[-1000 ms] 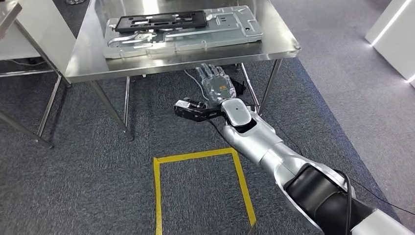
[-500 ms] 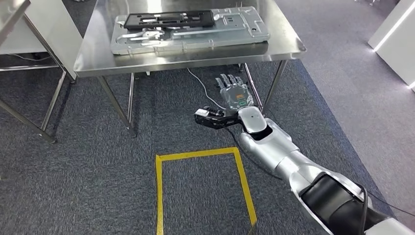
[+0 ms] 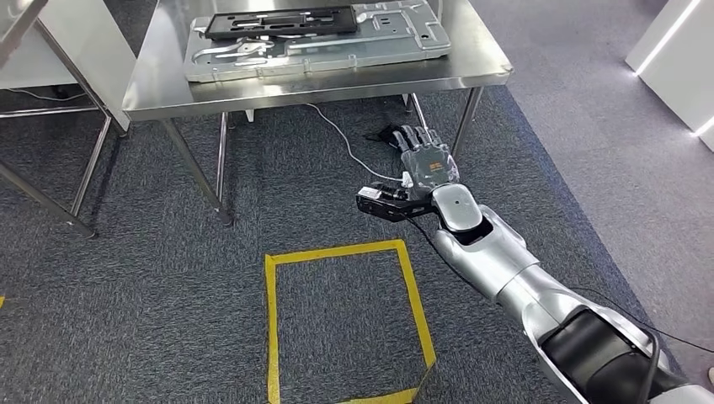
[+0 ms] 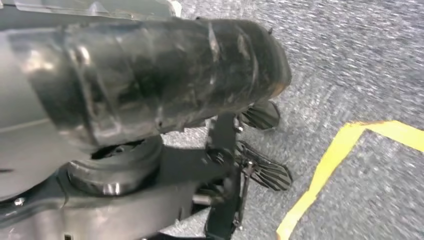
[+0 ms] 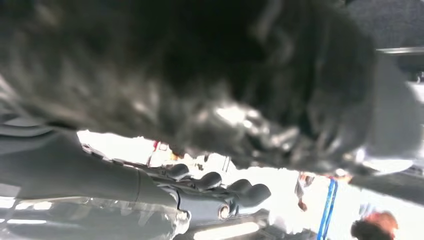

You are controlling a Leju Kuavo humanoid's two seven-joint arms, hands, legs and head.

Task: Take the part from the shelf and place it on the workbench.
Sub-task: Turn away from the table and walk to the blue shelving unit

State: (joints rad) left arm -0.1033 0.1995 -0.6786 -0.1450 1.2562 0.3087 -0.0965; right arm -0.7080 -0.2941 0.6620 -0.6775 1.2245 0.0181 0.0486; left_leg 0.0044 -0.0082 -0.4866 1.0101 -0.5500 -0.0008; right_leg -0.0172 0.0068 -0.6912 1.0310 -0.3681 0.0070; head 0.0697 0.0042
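A flat black part (image 3: 278, 21) lies on a large silver metal plate (image 3: 370, 42) on the steel workbench (image 3: 164, 80) at the top of the head view. My right arm reaches forward, and my right hand (image 3: 425, 156) hangs below the bench top near its front right leg. Its fingers are stretched out and apart, holding nothing. In the right wrist view its dark fingers (image 5: 220, 182) lie straight and empty. The left wrist view, badly blurred, has my left hand (image 4: 150, 75) as a dark bulk close to the lens. How its fingers lie cannot be made out.
A yellow tape square (image 3: 337, 252) marks the grey carpet in front of the bench. A white cable (image 3: 341, 139) runs on the floor under the bench. Another steel table (image 3: 50, 50) stands at the left, and a white structure (image 3: 674, 59) at the far right.
My right hand has drawn back from under the bench edge, toward me and to the right, still holding nothing. The camera has shifted a little, so the bench sits higher in the picture.
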